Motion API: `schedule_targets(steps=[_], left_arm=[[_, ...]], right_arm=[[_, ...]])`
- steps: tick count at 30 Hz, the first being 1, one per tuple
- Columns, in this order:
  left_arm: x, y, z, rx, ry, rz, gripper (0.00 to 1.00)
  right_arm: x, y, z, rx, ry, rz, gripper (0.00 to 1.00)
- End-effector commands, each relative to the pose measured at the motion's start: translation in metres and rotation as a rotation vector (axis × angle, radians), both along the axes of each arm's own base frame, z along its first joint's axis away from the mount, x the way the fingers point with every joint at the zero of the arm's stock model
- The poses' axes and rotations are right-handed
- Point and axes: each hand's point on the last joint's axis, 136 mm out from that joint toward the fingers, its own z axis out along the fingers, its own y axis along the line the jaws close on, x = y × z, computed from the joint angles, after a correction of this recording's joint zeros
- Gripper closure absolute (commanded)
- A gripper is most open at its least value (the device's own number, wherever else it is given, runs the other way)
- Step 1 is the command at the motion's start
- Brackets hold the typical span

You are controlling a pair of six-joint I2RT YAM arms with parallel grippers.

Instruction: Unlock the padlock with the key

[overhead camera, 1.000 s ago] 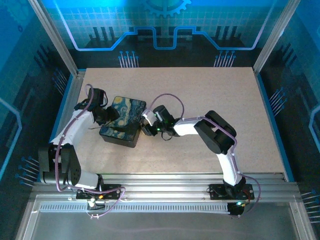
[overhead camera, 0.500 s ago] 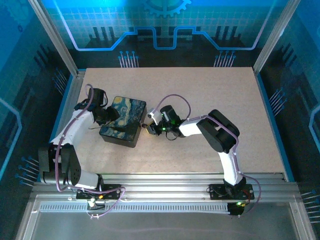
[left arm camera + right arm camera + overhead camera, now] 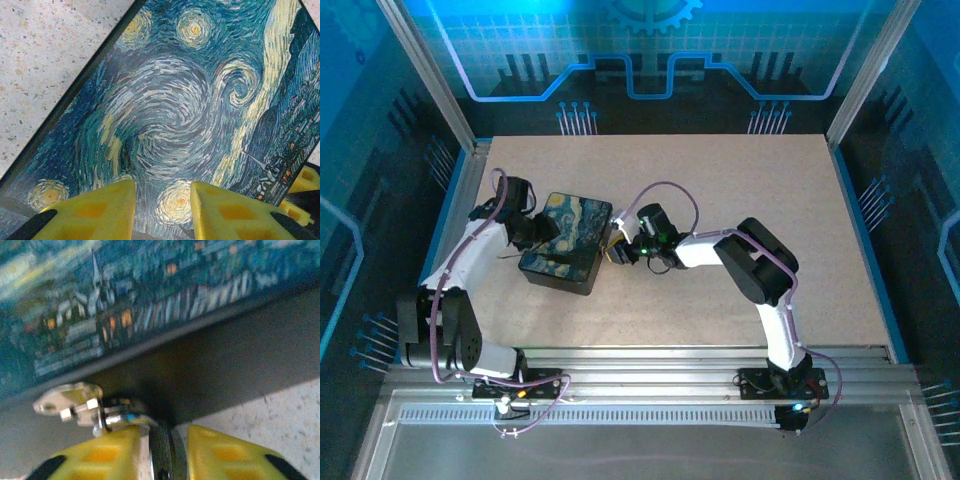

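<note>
Padlock (image 3: 119,416) blurred at box (image 3: 565,243); R tool (image 3: 168,435) part open around metal bit (image 3: 162,452), L tool (image 3: 162,192) agape; beige table (image 3: 720,190), blue walls (image 3: 650,50).

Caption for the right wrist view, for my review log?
Right gripper part open around a small metal piece at the black box's side, beside a silvery latch plate, below the painted lid.

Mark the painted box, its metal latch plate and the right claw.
painted box (image 3: 575,228): top external view, middle of the swirly lid.
metal latch plate (image 3: 62,401): right wrist view, on its pale flat face.
right claw (image 3: 164,435): right wrist view, midway between the yellow fingertips.
</note>
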Motion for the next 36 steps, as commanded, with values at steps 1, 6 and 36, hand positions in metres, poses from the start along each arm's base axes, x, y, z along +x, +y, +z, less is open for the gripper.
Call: schedule_targets(steps=[1, 6, 36], left_arm=[[-0.004, -0.005, -0.005, -0.020, 0.026, -0.005, 0.65], [-0.008, -0.004, -0.009, -0.013, 0.036, -0.005, 0.65], [-0.022, -0.011, -0.028, -0.013, 0.086, -0.028, 0.65]], right_arm=[[-0.002, 0.005, -0.008, -0.008, 0.019, 0.023, 0.76], [-0.005, -0.003, -0.012, -0.029, 0.037, 0.013, 0.68], [-0.023, 0.002, 0.006, 0.006, 0.279, -0.002, 0.96]])
